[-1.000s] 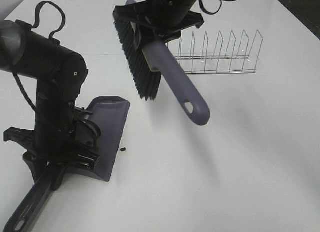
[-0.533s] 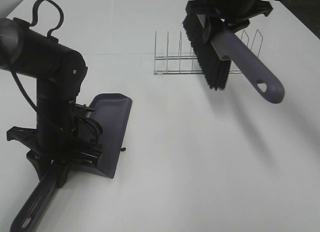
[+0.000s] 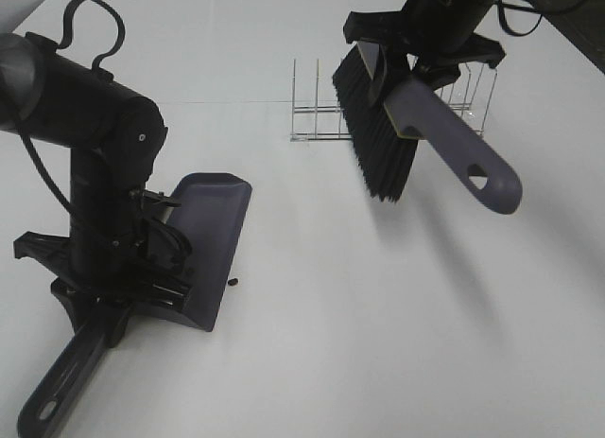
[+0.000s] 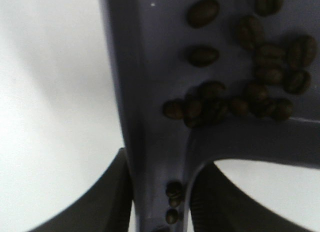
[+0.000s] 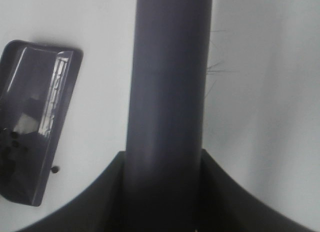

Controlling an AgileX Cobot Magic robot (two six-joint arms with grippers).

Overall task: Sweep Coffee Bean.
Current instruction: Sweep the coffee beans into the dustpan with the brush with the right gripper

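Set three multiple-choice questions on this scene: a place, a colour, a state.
1. Where does the one stray coffee bean lie?
A. On the table, beside the dustpan
B. In a bowl
C. At the table's far edge
2. What colour is the dustpan?
A. Red
B. Green
C. Greyish purple
3. How is the brush?
A. Flat on the table
B. Held off the table by the right gripper
C. Inside the dustpan
Key: 1 A, a dark speck by the pan's side; 2 C, same tone as the brush handle; 3 B, its bristles hang above their shadow.
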